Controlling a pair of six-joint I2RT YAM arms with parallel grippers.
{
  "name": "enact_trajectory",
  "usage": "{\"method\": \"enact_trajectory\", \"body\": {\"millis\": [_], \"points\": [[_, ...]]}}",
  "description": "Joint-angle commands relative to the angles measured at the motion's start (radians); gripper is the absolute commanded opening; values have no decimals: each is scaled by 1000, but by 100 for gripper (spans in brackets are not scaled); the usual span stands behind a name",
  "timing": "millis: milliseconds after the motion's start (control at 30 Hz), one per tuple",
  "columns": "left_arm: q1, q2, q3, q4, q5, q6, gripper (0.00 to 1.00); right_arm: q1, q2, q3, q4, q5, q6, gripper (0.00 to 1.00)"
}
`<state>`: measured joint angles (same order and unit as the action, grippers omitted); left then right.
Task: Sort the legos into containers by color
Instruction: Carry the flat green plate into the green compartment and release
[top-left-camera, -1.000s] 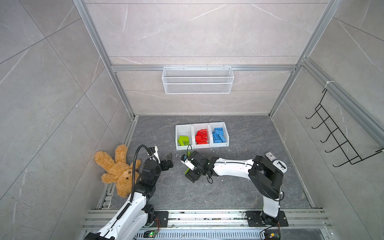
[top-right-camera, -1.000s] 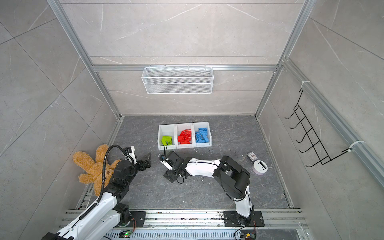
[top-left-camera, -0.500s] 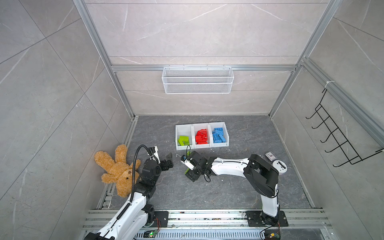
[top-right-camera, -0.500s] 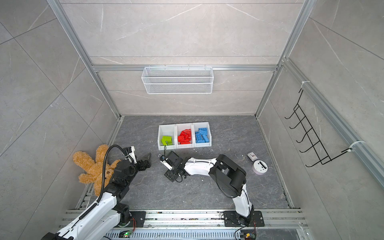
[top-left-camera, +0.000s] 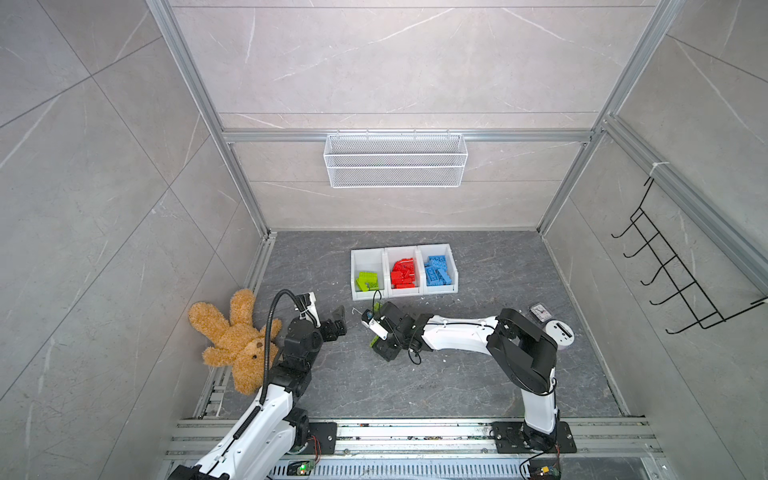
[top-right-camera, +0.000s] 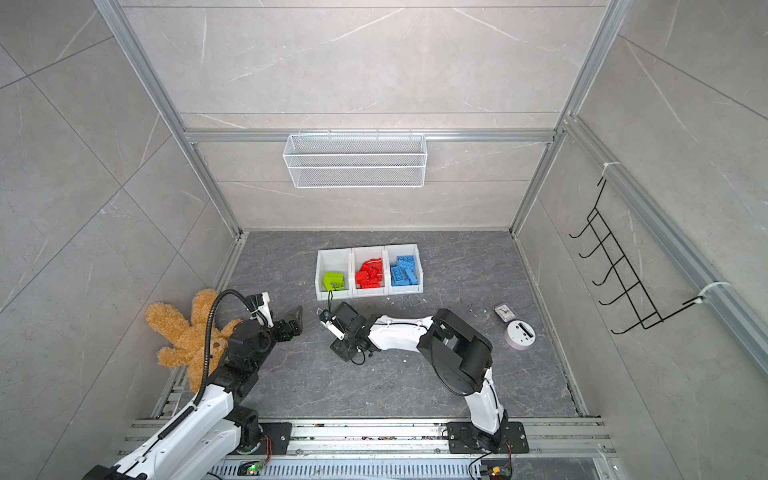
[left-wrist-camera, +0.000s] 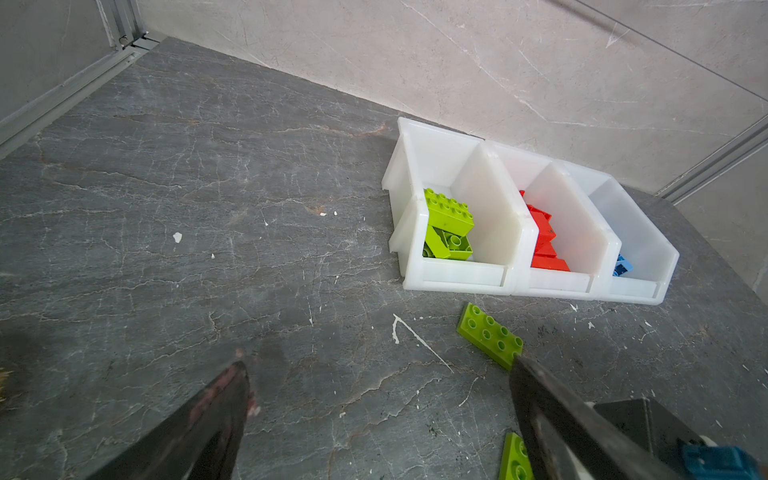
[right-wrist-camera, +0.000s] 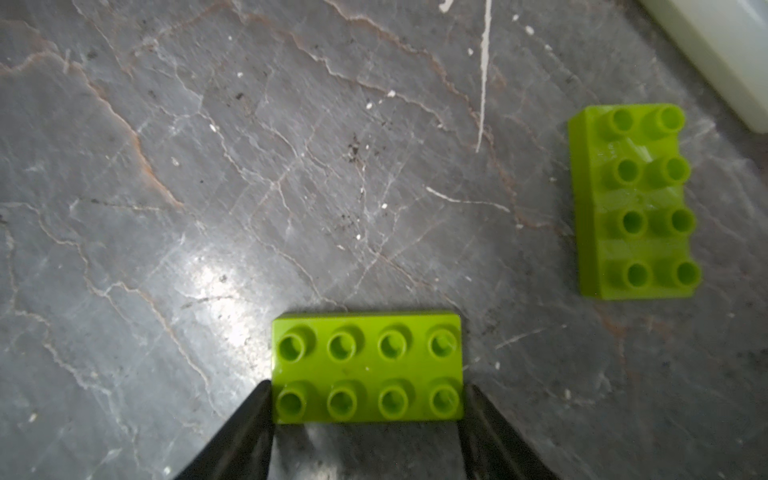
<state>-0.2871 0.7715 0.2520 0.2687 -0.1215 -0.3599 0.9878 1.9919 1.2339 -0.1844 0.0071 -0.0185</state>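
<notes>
Stone-look flooring (right-wrist-camera: 249, 166), dark grey with pale veins and white specks, carries the loose pieces. A flat green brick (right-wrist-camera: 368, 368), glossy plastic, rectangular, with eight round hollow studs in two rows of four, lies studs up on it. The right gripper (right-wrist-camera: 368, 390) has its black tapered fingers (right-wrist-camera: 249, 428) set against the brick's two short ends, pinching it. A second green brick (right-wrist-camera: 633, 203) of the same shape lies near it, apart, just beside the front of the white plastic bins (top-left-camera: 369, 262). These are smooth, slope-fronted and joined in a row: one holds green bricks (top-left-camera: 368, 281), the middle one red bricks (top-left-camera: 403, 272), the last blue bricks (top-left-camera: 437, 270).

The left gripper (left-wrist-camera: 378, 365) hangs above bare floor, its fingers spread wide with nothing between them.

A furry tan teddy bear (top-left-camera: 232, 336) sprawls by the left arm; a white wire basket (top-left-camera: 395, 160) and a black hook rack (top-left-camera: 673, 274) hang on the tiled walls.

Against a second ago, the right arm's elbow (top-left-camera: 521, 353) has swung slightly inward, uncovering more of a round white disc (top-left-camera: 559, 332); its gripper is on the same spot. The left arm, bear and bins have not moved.

Count: two arms, two loose green bricks, three bins, one bear, one basket, one rack. The binned bricks overlap too much to count.
</notes>
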Motion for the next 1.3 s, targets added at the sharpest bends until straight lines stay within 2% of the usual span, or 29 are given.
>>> {"method": "enact_trajectory", "body": {"millis": [0,433,667,933,1267], "points": [[5,-11,15,23,-5,5,99,-1,-41,-28,40,-2,29,61],[5,-8,15,25,-9,7,99,-29,-69,60,68,3,33,59],[5,0,15,29,-9,7,99,-78,18,262,12,18,12,58],[5,8,18,30,-5,7,99,-164,172,518,-37,49,47,58],[5,-6,15,27,-3,7,99,-191,377,808,-172,72,54,58]]}}
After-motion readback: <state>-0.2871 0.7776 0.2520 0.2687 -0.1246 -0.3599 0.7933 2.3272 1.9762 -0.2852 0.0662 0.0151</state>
